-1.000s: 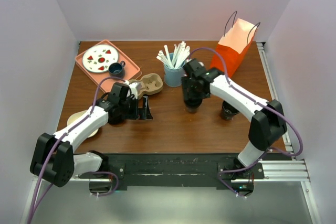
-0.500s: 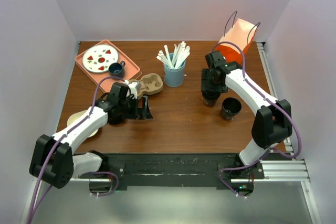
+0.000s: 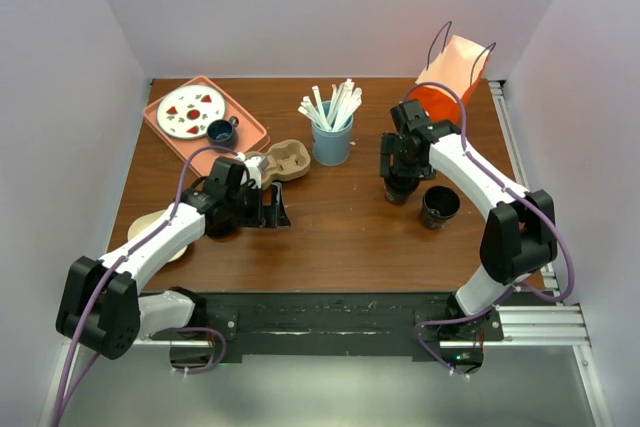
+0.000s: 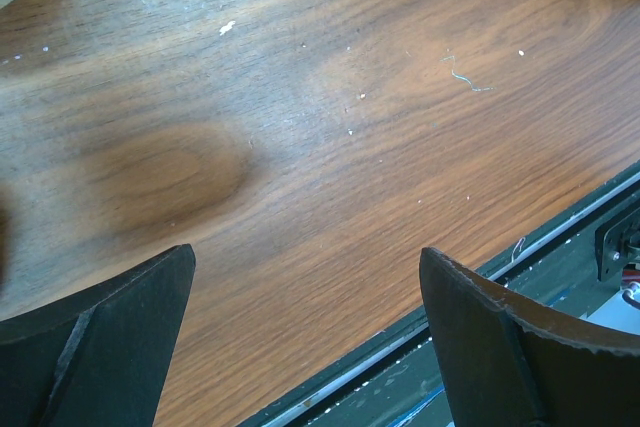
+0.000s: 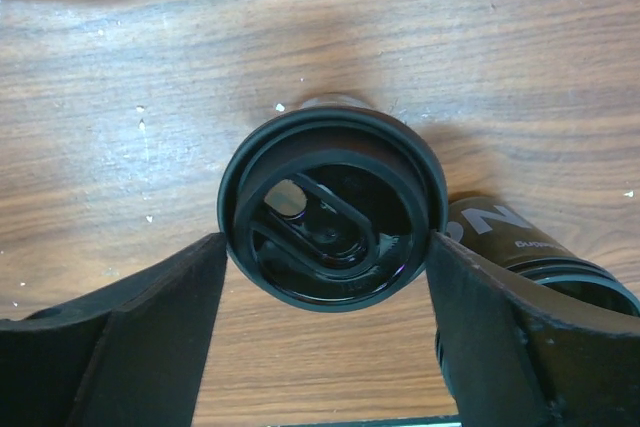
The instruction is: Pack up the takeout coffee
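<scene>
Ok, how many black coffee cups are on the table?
2. A lidded cup sits between the right fingers, near the orange bag; an open cup stands just beside it, to its right. No others show, but the bag's inside is hidden.

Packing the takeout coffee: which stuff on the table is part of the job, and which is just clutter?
Job:
lidded black cup
second black cup
cardboard cup carrier
orange paper bag

Lying about:
pink tray
plate
blue mug
blue cup of stirrers (may be wanted later)
</scene>
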Robot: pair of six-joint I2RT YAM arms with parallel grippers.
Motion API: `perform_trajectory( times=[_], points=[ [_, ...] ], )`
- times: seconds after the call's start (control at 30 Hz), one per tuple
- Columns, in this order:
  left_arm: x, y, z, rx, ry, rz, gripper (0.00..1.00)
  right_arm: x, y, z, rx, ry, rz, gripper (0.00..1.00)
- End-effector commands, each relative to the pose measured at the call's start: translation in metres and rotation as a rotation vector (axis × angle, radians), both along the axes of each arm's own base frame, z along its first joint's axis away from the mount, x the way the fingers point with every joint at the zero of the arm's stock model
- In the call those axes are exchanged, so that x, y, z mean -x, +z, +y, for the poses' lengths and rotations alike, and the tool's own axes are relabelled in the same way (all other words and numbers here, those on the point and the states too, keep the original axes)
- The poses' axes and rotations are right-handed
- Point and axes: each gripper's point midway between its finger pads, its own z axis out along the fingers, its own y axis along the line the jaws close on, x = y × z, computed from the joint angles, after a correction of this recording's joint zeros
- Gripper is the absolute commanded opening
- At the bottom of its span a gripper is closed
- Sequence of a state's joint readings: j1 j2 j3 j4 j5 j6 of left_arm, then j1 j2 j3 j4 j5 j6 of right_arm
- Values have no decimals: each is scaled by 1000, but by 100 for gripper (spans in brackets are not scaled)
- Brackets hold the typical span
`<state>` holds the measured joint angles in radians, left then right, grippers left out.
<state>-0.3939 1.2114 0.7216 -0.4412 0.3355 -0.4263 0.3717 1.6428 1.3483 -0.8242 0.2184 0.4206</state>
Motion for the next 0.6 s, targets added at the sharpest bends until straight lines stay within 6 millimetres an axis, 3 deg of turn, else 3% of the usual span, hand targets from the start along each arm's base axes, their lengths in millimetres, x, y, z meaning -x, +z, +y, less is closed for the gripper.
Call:
perform_trajectory(
  times=[0.0, 0.13, 0.33, 0.37, 0.43, 0.47, 0.53, 0.57],
  points=[
    [-6, 8, 1, 6, -3, -53, 99, 2, 10, -2, -4, -18, -7, 88],
    [-7, 13, 0, 12, -3, -72, 99, -2, 39, 1, -28, -15, -51, 92],
    [-8, 15, -1, 22, -12, -79, 99, -15, 103, 3, -62, -42, -169, 93],
    [-8, 16, -1, 22, -13, -83, 99, -21, 123, 3, -75, -51, -219, 93],
    [-8, 17, -1, 23, -9, -86, 99, -27, 143, -5, -47, -93, -274, 93],
    [-8, 18, -1, 24, -6, -89, 99, -32, 168, -10, -45, -116, -332, 93],
    [-8, 23, 0, 24, 3, -102, 99, -43, 190, -23, -8, -166, -393, 92],
    [-9, 25, 1, 25, 6, -106, 99, -47, 217, -26, -20, -184, -455, 92]
  ],
)
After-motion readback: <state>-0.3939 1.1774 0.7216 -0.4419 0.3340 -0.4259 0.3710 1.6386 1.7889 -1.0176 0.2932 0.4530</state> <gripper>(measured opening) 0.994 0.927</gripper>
